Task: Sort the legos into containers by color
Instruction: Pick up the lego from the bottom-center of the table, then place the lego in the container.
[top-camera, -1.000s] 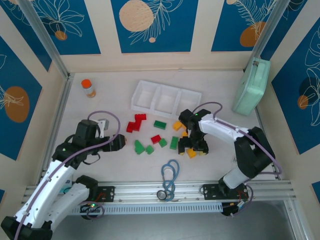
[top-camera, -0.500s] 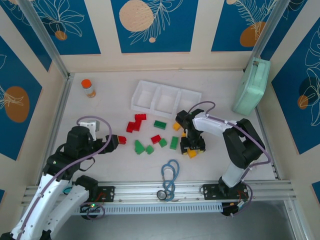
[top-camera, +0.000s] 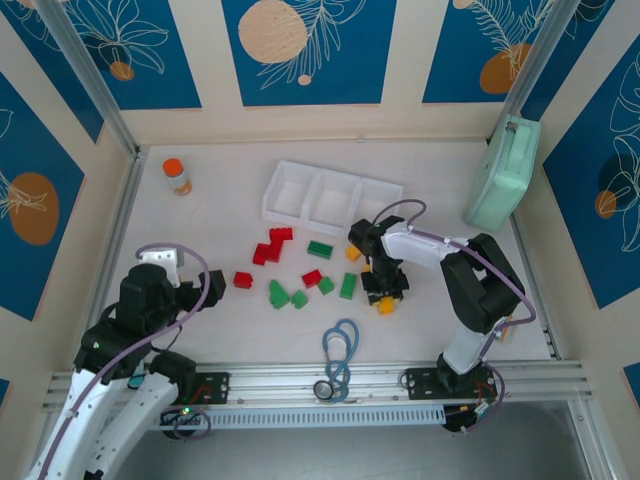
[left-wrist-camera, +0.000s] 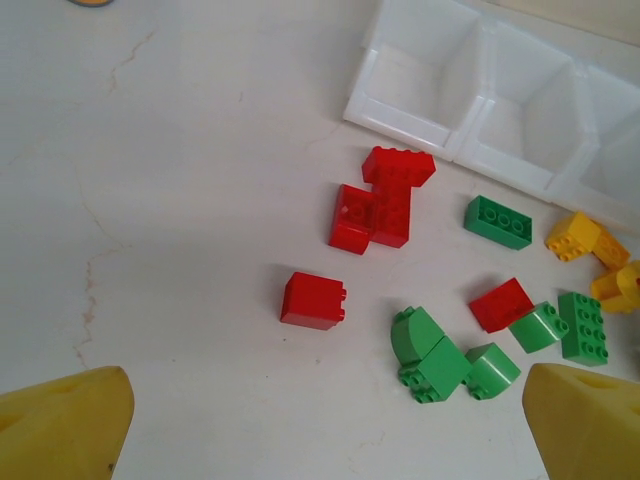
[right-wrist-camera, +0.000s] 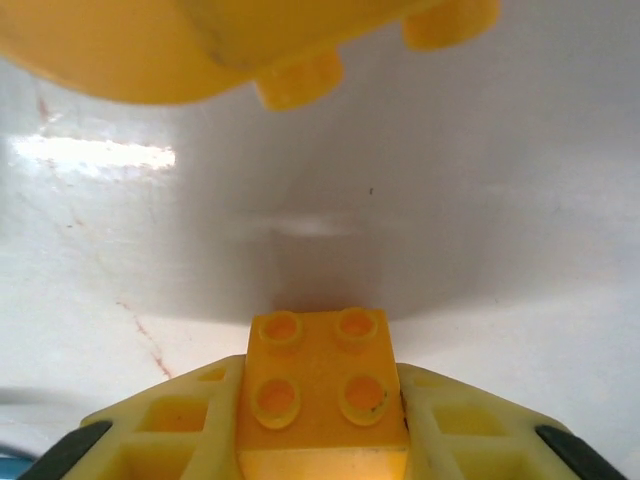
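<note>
**A:** Right gripper (top-camera: 386, 290) status?

**B:** Pinching a yellow 2x2 lego (right-wrist-camera: 320, 375), 1 finger on each side. The block looks seated on the table (top-camera: 200, 225), not lifted.

**A:** Left?

**B:** Left gripper (left-wrist-camera: 320, 440) is spread wide with nothing between the fingers. It hovers near the lone red lego (left-wrist-camera: 313, 300), not touching.

**A:** Tray?

**B:** The white tray (left-wrist-camera: 395, 135) sits at the far side, and all 3 compartments look empty. The rest is loose on the table. The red cluster (top-camera: 272, 245) is left of centre, the green legos (top-camera: 285, 296) are in the middle, and a spare yellow lego (top-camera: 385, 307) is just beside the right fingers.

**A:** So the step is the pick of a yellow.

**B:** That's my read: grasp made, lift pending. Next it needs a straight vertical lift so the fingers don't drag the spare yellow. Then carry it back to the tray, where the right compartment is nearest. Release low inside the walls. A light block could bounce out of a tray this shallow. Whichever compartment takes it becomes yellow's, leaving 2 for red and green.
</note>
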